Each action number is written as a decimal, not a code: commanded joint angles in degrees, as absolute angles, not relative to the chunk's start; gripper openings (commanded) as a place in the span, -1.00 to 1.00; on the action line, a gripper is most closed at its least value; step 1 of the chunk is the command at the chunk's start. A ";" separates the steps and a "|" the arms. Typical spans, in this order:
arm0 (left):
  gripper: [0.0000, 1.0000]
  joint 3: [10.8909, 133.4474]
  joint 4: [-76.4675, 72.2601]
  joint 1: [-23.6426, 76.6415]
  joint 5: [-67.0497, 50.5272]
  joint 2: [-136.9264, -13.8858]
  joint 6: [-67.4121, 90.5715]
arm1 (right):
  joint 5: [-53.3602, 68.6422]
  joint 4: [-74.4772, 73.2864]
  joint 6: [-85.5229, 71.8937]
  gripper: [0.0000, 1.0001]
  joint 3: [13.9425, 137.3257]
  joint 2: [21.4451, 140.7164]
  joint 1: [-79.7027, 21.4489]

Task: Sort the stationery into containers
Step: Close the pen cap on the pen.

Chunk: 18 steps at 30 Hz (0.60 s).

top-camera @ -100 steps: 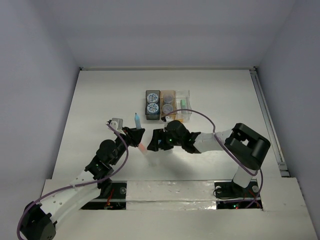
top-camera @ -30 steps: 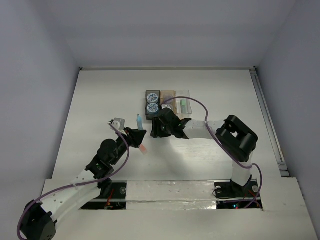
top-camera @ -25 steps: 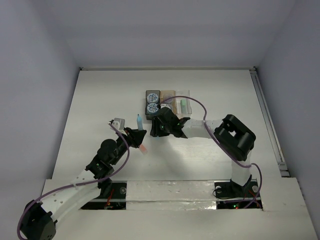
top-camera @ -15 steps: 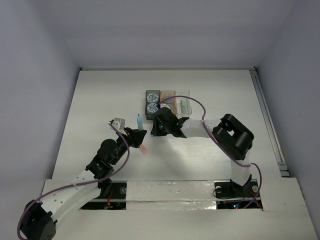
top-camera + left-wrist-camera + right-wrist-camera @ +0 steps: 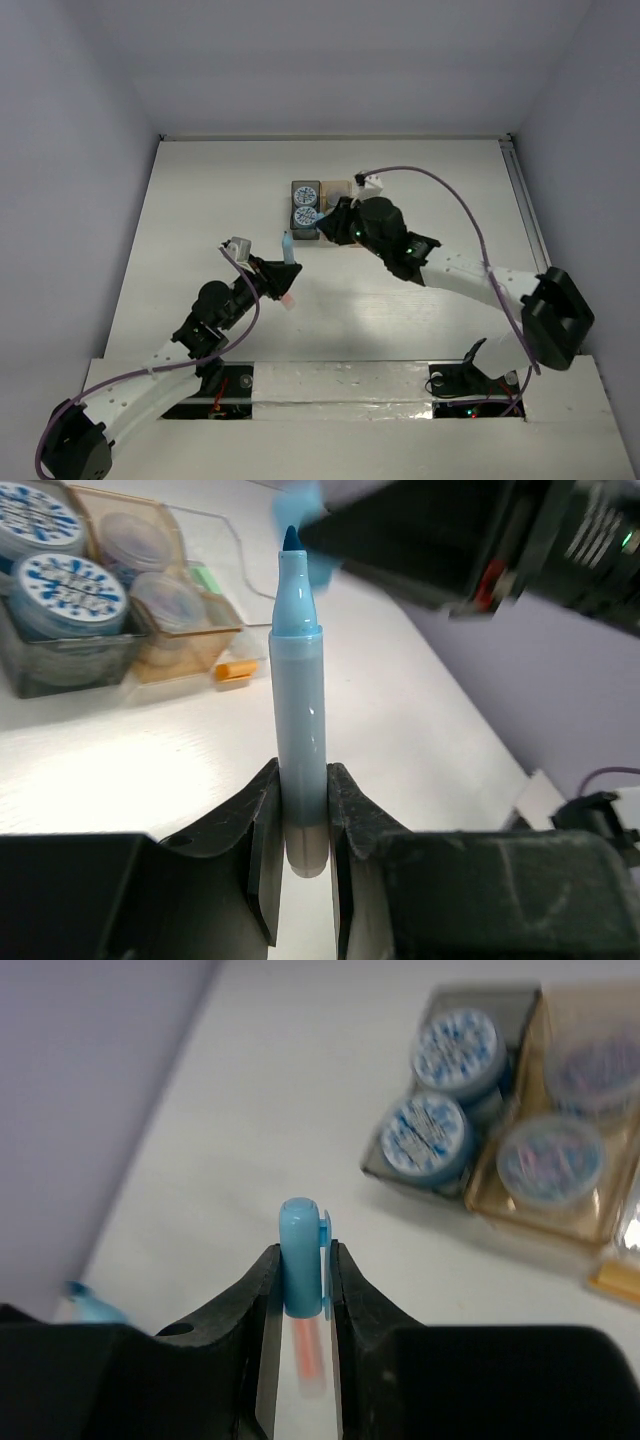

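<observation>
Marker (image 5: pixel 297 700), light blue and uncapped, upright over mid-table, clamped low in left gripper (image 5: pixel 300 790). At 1 o'clock, cap (image 5: pixel 298 1230) pinched tight in right gripper (image 5: pixel 302 1260), just before containers (image 5: pixel 338 183). Recapping apparently in hand; next, cap lined over tip, then pressed down.

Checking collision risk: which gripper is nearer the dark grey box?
Right. The right gripper is at the dark grey box's near right corner; the left gripper is well short of it, on its near side and slightly left.

The right gripper (image 5: pixel 302 1265) pinches a light blue cap (image 5: pixel 298 1245) above an orange stick (image 5: pixel 308 1357).
</observation>
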<state>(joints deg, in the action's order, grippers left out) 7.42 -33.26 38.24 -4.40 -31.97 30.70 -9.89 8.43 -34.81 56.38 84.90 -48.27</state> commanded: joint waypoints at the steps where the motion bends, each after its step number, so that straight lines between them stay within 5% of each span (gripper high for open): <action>1: -1.00 9.93 -39.54 38.41 -10.45 -30.41 35.40 | -7.14 21.50 -32.96 -1.00 54.24 78.94 -45.19; 18: -1.00 9.32 -66.00 38.41 -25.93 -37.17 53.17 | 22.32 46.75 -42.89 -1.00 49.22 74.44 -43.33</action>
